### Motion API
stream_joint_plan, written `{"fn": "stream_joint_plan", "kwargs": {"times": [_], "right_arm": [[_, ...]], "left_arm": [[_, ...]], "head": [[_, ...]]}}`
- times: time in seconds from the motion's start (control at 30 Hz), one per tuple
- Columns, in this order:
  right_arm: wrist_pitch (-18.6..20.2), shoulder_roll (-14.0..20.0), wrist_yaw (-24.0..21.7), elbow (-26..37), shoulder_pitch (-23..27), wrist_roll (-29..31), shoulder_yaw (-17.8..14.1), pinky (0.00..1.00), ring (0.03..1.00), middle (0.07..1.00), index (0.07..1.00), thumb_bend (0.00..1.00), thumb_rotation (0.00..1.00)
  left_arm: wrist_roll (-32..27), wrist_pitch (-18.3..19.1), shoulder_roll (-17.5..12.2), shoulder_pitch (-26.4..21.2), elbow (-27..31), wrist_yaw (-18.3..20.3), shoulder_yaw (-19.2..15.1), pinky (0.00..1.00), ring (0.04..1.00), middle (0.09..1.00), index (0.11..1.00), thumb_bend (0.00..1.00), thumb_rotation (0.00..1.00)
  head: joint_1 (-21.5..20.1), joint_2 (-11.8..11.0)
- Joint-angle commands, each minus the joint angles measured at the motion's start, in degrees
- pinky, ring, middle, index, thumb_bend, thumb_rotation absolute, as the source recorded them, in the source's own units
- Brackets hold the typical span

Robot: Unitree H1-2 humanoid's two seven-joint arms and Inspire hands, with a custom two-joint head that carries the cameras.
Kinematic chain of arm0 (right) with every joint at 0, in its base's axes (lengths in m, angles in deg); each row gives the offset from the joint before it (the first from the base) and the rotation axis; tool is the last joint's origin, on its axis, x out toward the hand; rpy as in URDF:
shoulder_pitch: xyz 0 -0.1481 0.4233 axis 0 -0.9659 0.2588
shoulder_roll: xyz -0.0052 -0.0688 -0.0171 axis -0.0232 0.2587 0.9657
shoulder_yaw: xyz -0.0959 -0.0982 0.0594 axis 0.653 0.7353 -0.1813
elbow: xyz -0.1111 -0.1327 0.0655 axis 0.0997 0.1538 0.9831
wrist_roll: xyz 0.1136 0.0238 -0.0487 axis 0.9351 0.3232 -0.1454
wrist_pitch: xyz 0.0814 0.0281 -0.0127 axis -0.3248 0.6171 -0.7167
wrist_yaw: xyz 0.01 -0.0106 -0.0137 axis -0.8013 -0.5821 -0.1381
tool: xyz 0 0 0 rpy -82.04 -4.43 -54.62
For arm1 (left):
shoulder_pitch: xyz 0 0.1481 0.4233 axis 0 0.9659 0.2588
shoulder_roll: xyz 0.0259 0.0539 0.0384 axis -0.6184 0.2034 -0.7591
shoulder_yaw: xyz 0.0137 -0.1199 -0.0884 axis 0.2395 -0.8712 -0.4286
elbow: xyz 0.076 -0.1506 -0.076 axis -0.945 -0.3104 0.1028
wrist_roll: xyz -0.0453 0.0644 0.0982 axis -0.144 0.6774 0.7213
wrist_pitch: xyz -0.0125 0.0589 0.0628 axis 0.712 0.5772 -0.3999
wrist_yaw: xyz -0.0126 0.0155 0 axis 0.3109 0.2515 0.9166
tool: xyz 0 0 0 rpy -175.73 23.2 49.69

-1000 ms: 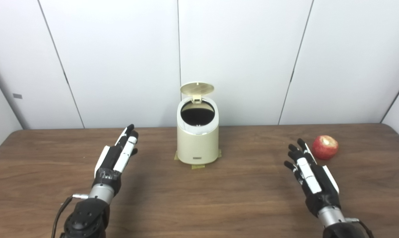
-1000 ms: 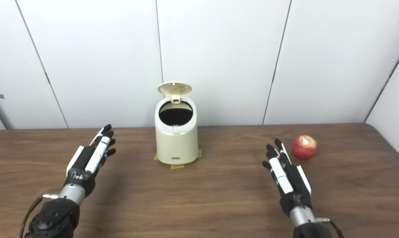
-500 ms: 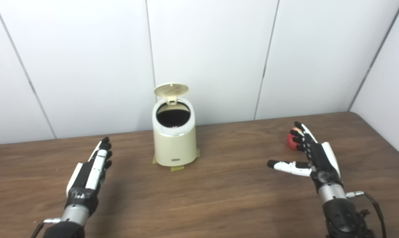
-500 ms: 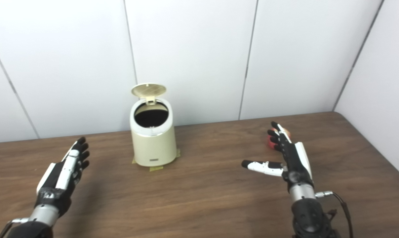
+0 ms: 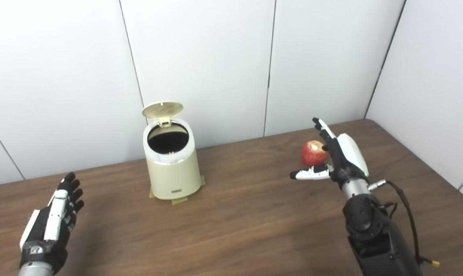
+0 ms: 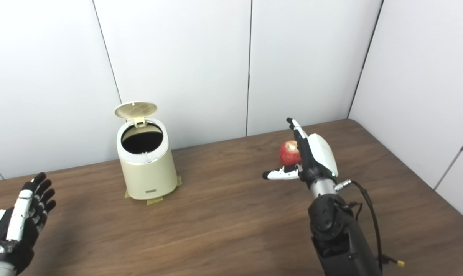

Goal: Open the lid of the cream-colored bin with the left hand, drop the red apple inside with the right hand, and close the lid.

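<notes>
The cream-colored bin (image 5: 173, 168) stands on the brown table, its round lid (image 5: 162, 109) tipped up and back, the dark opening showing. The red apple (image 5: 313, 152) lies on the table to the right, its top bitten or pale. My right hand (image 5: 336, 153) is open, fingers stretched along the apple's right side and thumb pointing left in front of it; I cannot tell if it touches. My left hand (image 5: 51, 226) is open and empty, hovering over the table's left front, far from the bin.
Tape patches (image 5: 179, 200) lie under the bin's base. White wall panels stand close behind the table (image 5: 254, 214). The table's right edge runs near the right arm, whose cable (image 5: 407, 214) hangs beside it.
The camera has turned right, shifting the whole scene left. My right hand has reached forward and turned beside the apple, which now shows left of its fingers. The left hand kept its pose.
</notes>
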Motion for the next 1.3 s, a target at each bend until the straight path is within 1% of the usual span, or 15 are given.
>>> {"fn": "stream_joint_plan", "kwargs": {"times": [0.0, 0.07, 0.17, 0.23, 0.33, 0.43, 0.5, 0.63, 0.77, 0.83, 0.93, 1.0, 1.07, 1.17, 1.27], "right_arm": [[-0.23, 2.28, -1.05, -0.04, 3.94, -1.92, -0.33, 0.82, 0.949, 0.955, 0.964, 0.88, 0.07], [-0.23, 3.36, -3.20, -1.78, 5.46, -3.43, -0.37, 0.83, 0.950, 0.955, 0.970, 0.88, 0.09], [-0.23, 4.51, -7.15, -4.18, 7.69, -6.71, -0.67, 0.78, 0.958, 0.963, 0.985, 0.86, 0.14], [-0.23, 4.85, -9.20, -6.30, 9.31, -9.16, -1.10, 0.76, 0.960, 0.970, 0.986, 0.87, 0.18], [-0.22, 5.53, -11.16, -9.87, 11.39, -10.43, -1.59, 0.76, 0.976, 0.985, 0.978, 0.88, 0.18], [-0.23, 6.56, -14.83, -13.43, 13.66, -12.71, -1.45, 0.77, 0.987, 0.996, 0.968, 0.90, 0.17], [-0.22, 7.35, -17.14, -14.75, 14.78, -14.37, -0.63, 0.76, 0.998, 1.000, 0.972, 0.89, 0.17], [-0.22, 10.07, -20.73, -19.60, 17.51, -16.88, 3.38, 0.75, 0.990, 1.000, 0.969, 0.89, 0.18], [-0.23, 11.66, -22.32, -23.64, 19.80, -17.60, 6.53, 0.73, 0.958, 0.988, 0.961, 0.89, 0.16], [-0.25, 12.60, -23.58, -25.95, 21.02, -18.07, 8.39, 0.75, 0.962, 0.985, 0.965, 0.88, 0.16], [-0.48, 14.26, -23.98, -29.23, 22.62, -17.50, 11.64, 0.80, 0.962, 0.975, 0.959, 0.89, 0.15], [-0.58, 14.84, -23.70, -30.38, 23.21, -16.69, 12.88, 0.81, 0.957, 0.966, 0.954, 0.90, 0.15], [-0.44, 15.27, -23.90, -31.14, 23.63, -16.53, 14.01, 0.78, 0.945, 0.956, 0.953, 0.91, 0.16], [-1.54, 15.95, -22.25, -33.04, 23.82, -15.51, 15.33, 0.75, 0.929, 0.948, 0.954, 0.91, 0.17], [-3.02, 16.29, -19.82, -34.22, 23.41, -13.62, 15.43, 0.75, 0.915, 0.936, 0.941, 0.90, 0.18]], "left_arm": [[-1.14, -2.07, -0.15, -2.16, 2.18, -0.59, -0.72, 1.00, 1.000, 1.000, 1.000, 0.47, 0.85], [-1.14, -2.82, -0.05, -2.11, 2.45, -0.84, -0.82, 1.00, 1.000, 1.000, 1.000, 0.47, 0.84], [-1.27, -3.30, -0.08, -1.94, 2.81, -0.80, -0.97, 1.00, 1.000, 1.000, 1.000, 0.46, 0.86], [-1.66, -3.33, -0.02, -1.65, 3.11, -0.76, -1.20, 1.00, 1.000, 1.000, 1.000, 0.47, 0.84], [-2.04, -3.98, 0.06, -1.26, 3.59, -0.70, -1.49, 1.00, 1.000, 1.000, 1.000, 0.48, 0.81], [-2.38, -4.80, -0.05, -0.91, 4.20, -0.53, -1.66, 1.00, 1.000, 1.000, 1.000, 0.48, 0.78], [-2.25, -4.79, -0.27, -0.82, 4.62, -0.67, -1.71, 1.00, 1.000, 1.000, 1.000, 0.48, 0.77], [-1.89, -5.09, -0.79, -1.06, 4.15, -0.90, -1.95, 1.00, 1.000, 1.000, 1.000, 0.51, 0.79], [-1.84, -3.35, -0.36, -1.07, 5.43, -1.87, -2.24, 1.00, 1.000, 1.000, 1.000, 0.47, 0.75], [-1.57, -2.05, -0.16, -0.96, 6.58, -2.69, -2.22, 1.00, 0.991, 0.985, 1.000, 0.40, 0.69], [-1.19, -0.51, -0.47, -0.85, 7.97, -3.26, -1.75, 1.00, 0.991, 0.977, 1.000, 0.34, 0.65], [-0.99, 0.27, -0.56, -0.68, 8.61, -3.37, -1.43, 1.00, 0.991, 0.977, 1.000, 0.30, 0.64], [-0.75, 0.69, -0.60, -0.41, 8.93, -3.42, -1.11, 1.00, 0.995, 0.980, 1.000, 0.28, 0.65], [-1.35, 1.76, -0.05, -0.06, 9.79, -3.70, -1.00, 1.00, 1.000, 0.984, 1.000, 0.26, 0.65], [-2.86, 3.47, 0.80, -0.05, 10.83, -4.01, -1.41, 1.00, 0.997, 0.999, 1.000, 0.28, 0.60]], "head": [[-0.17, 0.11], [-0.56, 0.26], [-0.79, 0.23], [-0.97, 0.24], [-1.25, 0.47], [-1.34, 0.54], [-1.50, 0.72], [-2.06, 0.97], [-2.34, 1.03], [-2.28, 1.10], [-2.45, 1.22], [-2.52, 1.25], [-2.57, 1.37], [-2.14, 1.59], [-2.04, 1.78]]}}
